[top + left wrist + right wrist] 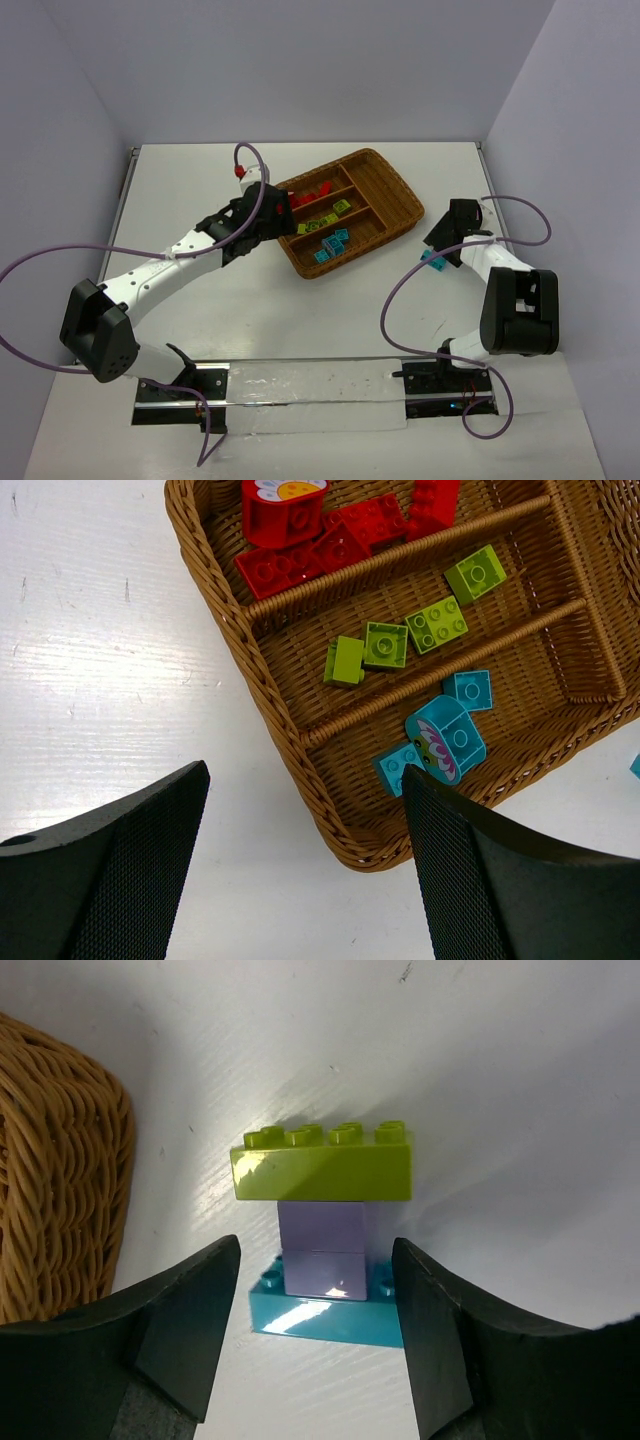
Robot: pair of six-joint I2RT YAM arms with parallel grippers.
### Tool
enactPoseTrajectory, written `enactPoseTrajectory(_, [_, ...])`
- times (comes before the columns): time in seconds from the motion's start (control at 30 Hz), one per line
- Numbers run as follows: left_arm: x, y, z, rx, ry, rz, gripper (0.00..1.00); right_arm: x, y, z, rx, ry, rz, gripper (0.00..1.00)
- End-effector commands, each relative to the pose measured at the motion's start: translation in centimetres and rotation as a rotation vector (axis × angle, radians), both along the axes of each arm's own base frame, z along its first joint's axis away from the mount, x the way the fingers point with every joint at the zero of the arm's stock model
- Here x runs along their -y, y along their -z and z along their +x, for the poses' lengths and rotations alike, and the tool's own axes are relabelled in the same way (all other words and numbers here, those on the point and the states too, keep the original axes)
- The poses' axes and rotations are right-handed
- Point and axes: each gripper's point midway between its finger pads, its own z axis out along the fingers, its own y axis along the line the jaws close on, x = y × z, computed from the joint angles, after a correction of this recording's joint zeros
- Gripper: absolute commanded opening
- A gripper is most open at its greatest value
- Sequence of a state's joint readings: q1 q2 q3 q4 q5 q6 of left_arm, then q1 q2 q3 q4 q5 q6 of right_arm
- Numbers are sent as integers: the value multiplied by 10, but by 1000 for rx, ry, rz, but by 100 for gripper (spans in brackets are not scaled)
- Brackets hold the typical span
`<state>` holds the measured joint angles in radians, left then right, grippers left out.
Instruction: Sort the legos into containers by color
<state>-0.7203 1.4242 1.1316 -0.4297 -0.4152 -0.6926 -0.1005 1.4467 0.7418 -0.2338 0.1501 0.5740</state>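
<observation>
1. My right gripper stands part open, its matte black fingers either side of a small stack on the white table. It grips nothing that I can see.
2. The stack is glossy studded plastic: a cyan plate, a purple brick, and a long yellow-green brick across it. It sits just beside the wicker tray, outside it.
3. My left gripper is wide open and empty, above the tray's left edge.
4. The tray is brown woven cane with rope-like dividers. One slot holds the red legos, the middle one the green legos, and the nearest the cyan legos.
5. The right arm is folded tight, with its wrist reaching toward the tray's right end.
6. The left arm stretches diagonally forward to the tray's left end.
</observation>
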Motion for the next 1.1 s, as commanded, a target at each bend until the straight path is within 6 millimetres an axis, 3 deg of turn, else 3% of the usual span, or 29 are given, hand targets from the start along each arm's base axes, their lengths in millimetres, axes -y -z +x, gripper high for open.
enactPoseTrajectory(0.0, [6,-22,3,53,4,-38,85,3,-3,-5,6,-3,-39,65])
enactPoseTrajectory(0.33, [8,-24,1,57,11,-38,85,2,2,-2,-10,-7,-36,50])
enactPoseTrajectory(0.47, [8,-24,2,58,11,-36,85,-1,-6,2,13,-20,-27,32])
enactPoseTrajectory(0.6, [10,-29,3,64,9,-50,85,-10,-28,8,69,-52,-5,9])
enactPoseTrajectory(0.73, [10,-39,6,65,-2,-65,86,-41,-62,18,190,-185,82,1])
enactPoseTrajectory(0.83, [16,-56,12,64,32,-110,85,-90,-115,18,367,-413,173,1])
enactPoseTrajectory(0.93, [19,-75,17,74,50,-124,85,-135,-148,6,435,-622,181,1])
enactPoseTrajectory(1.07, [35,-96,18,59,144,-217,85,-185,-176,-20,477,-871,169,1])
